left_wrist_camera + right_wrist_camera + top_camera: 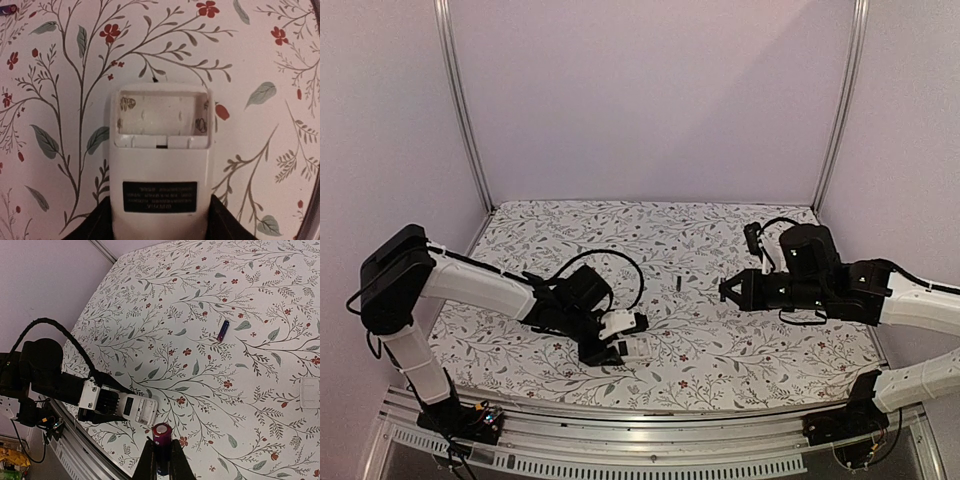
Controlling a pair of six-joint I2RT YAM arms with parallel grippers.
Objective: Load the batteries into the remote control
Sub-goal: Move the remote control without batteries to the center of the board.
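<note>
One battery (223, 330) lies on the tabletop (280, 300), apart from the remote (160, 150) and to the right of it. The second battery (161, 432) is clamped in the right claw (161, 447), further right of the remote. The left claw (112, 407) is clamped on the remote's label end; batteries seem light, stiff and slippery, so hold them mid-body.

Left arm (480, 287) low, right jaws clamped

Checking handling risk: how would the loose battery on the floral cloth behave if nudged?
The loose battery lies on its side, a slim cylinder, so it would probably roll if nudged sideways. It looks rigid. Its smooth round body might slip in a pinch.
</note>
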